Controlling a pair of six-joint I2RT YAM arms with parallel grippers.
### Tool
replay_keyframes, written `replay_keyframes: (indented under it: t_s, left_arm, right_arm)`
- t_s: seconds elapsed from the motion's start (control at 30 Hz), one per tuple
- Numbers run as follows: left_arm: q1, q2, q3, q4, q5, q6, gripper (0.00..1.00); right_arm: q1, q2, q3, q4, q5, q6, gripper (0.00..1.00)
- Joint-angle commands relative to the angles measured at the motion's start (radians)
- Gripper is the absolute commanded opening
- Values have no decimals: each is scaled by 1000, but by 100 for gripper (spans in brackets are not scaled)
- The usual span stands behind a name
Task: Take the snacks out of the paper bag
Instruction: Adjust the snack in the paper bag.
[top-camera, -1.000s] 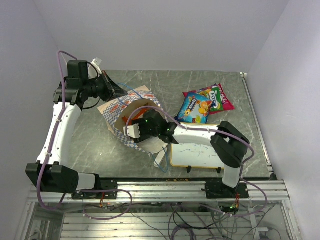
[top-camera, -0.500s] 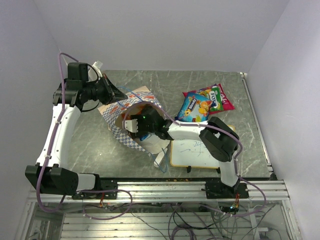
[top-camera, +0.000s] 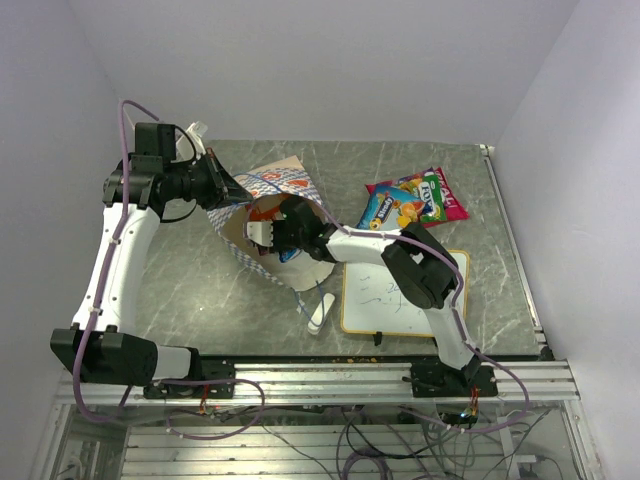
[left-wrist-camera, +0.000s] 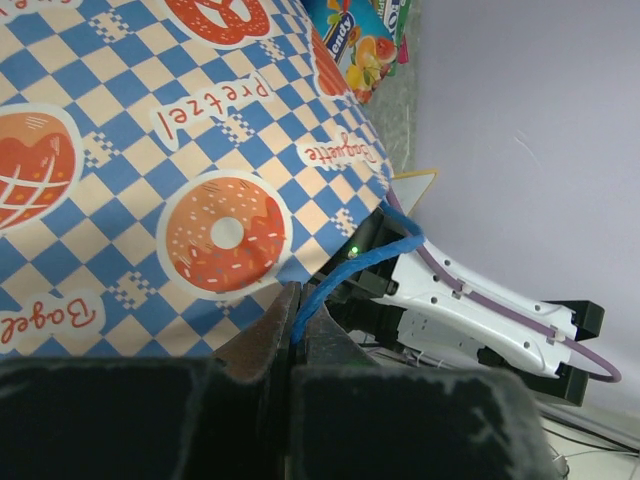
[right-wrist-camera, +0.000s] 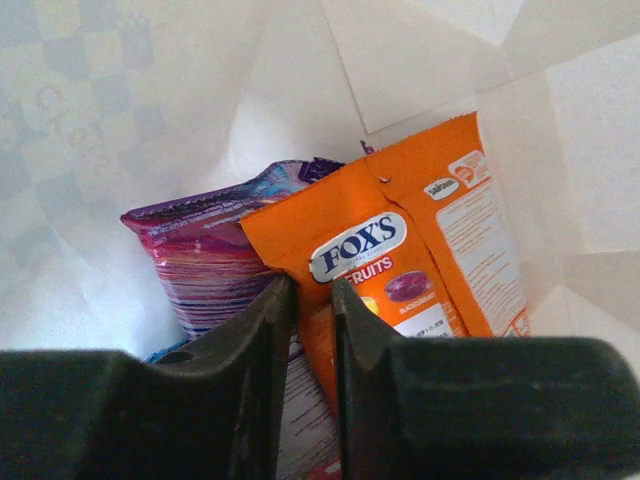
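**A:** Why's our left claw (left-wrist-camera: 292, 300) clamped on the blue cord (left-wrist-camera: 345, 270) of the bag (left-wrist-camera: 150, 150)?

**B:** Probably holds it open for us. Our right claw (right-wrist-camera: 312, 300) is inside, jaws nearly together round the orange packet (right-wrist-camera: 420, 250). Can't tell if we grip it.

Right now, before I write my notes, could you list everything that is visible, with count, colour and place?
paper bag: one, blue-and-white checkered and tan, centre-left of the table.
snack packets on the table: apparently two, blue and pink-red, overlapping, far right of the bag.
orange packet: one, inside the bag.
purple packet: one, inside the bag, in front of the orange one.
whiteboard: one, white, near right.
white block: one, by the whiteboard's left edge.
table: one, grey-green marbled.
left gripper: shut on the bag's blue cord handle.
right gripper: inside the bag, jaws narrowly apart at the orange packet's edge; grip uncertain.
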Motion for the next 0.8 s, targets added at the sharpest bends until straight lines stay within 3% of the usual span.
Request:
replay_keyframes:
  t_s: [0.0, 0.17, 0.77]
  left_arm:
    - [4, 16, 75, -60, -20, 65, 7]
    - [21, 26, 89, -64, -28, 73, 7]
    - [62, 17, 33, 16, -22, -3, 7]
  right_arm:
    - [-18, 15, 40, -22, -5, -13, 14]
    - [-22, -5, 51, -16, -15, -15, 0]
    - [-14, -260, -86, 51, -243, 112, 0]
